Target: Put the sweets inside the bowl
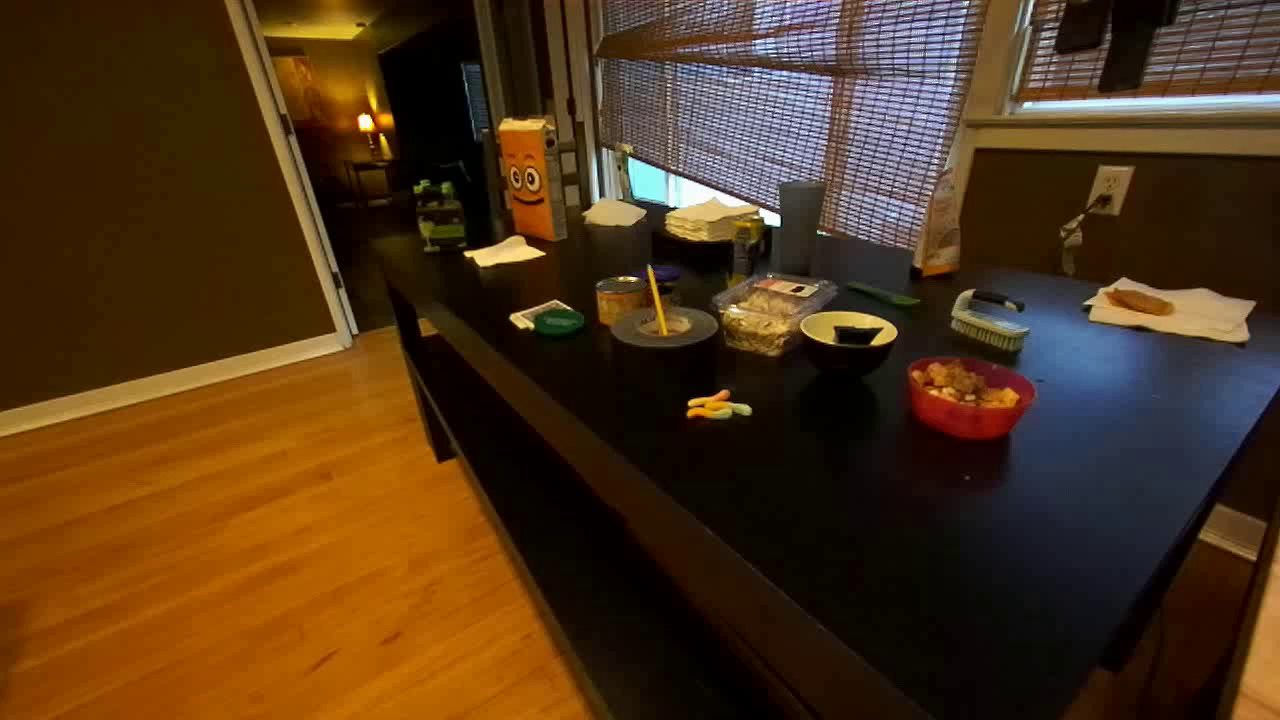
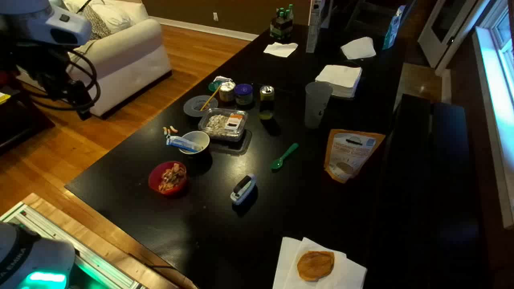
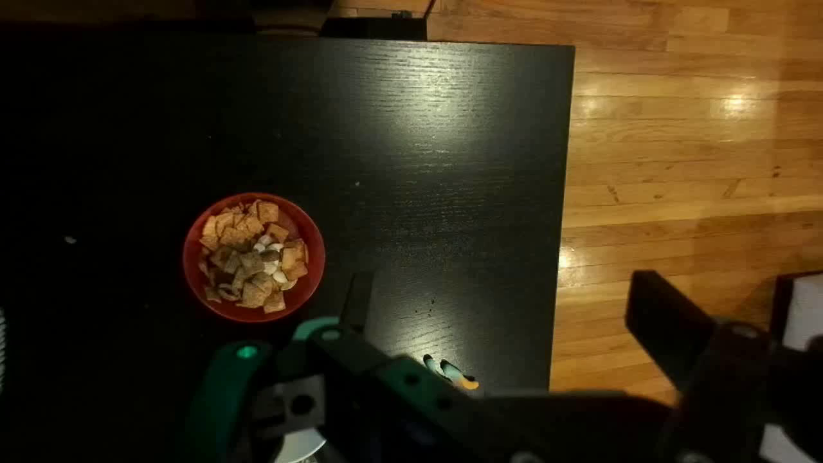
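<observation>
You have the whole job left to do, as far as I can see. The sweets [image 1: 712,411] lie in a small bunch on the surface [image 3: 463,180], down below your tool [image 3: 503,301], and I see none in a bowl. What is left, I think, is to come down, pinch them, lift them and drop them in. The red bowl [image 1: 948,420] sits below the tool too, out past one side of it, with snacks [image 3: 251,257] inside. The pale bowl [image 1: 846,358] is past that same side, and in an exterior view a blue and white wrapper [image 2: 180,143] seems to lie across its rim. I can't tell which bowl is meant.

Your tool is spread wide and holds nothing. It hangs high, well apart from all the things under it, and points down. In the wrist view, one side shows over the surface and the other over the floor [image 3: 675,161], and a few sweets peek out between the two. Your arm [image 2: 44,26] holds it there. I think you should line it up before going down.
</observation>
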Robot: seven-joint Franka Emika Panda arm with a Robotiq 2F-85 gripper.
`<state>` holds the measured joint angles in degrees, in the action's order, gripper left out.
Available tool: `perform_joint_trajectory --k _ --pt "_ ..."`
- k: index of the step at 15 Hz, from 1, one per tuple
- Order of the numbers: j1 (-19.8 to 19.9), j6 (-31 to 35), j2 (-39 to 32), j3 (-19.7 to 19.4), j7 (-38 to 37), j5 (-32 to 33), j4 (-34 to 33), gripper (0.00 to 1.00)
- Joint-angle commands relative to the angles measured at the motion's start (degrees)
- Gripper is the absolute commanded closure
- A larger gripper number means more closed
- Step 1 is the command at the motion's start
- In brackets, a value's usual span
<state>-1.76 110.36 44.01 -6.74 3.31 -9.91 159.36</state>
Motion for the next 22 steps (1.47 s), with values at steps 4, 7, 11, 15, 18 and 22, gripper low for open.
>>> perform_joint_trajectory --k 4,7,11,15,18,22 --pt "0.95 -0.23 -0.32 0.87 0.56 -0.59 0.03 0.0" --pt "-4.68 3.08 -5.44 3.88 6.09 -1.17 -1.52 0.0" --pt "-12.4 10.54 -13.58 7.9 10.72 -3.35 -3.58 0.0" --pt "-15.61 21.61 -24.84 9.29 18.85 -0.17 -6.78 0.0" --pt "-16.12 28.77 -33.35 8.91 27.94 0.42 -10.01 0.0" --pt "-13.75 34.25 -43.76 9.82 36.04 0.57 -14.7 0.0"
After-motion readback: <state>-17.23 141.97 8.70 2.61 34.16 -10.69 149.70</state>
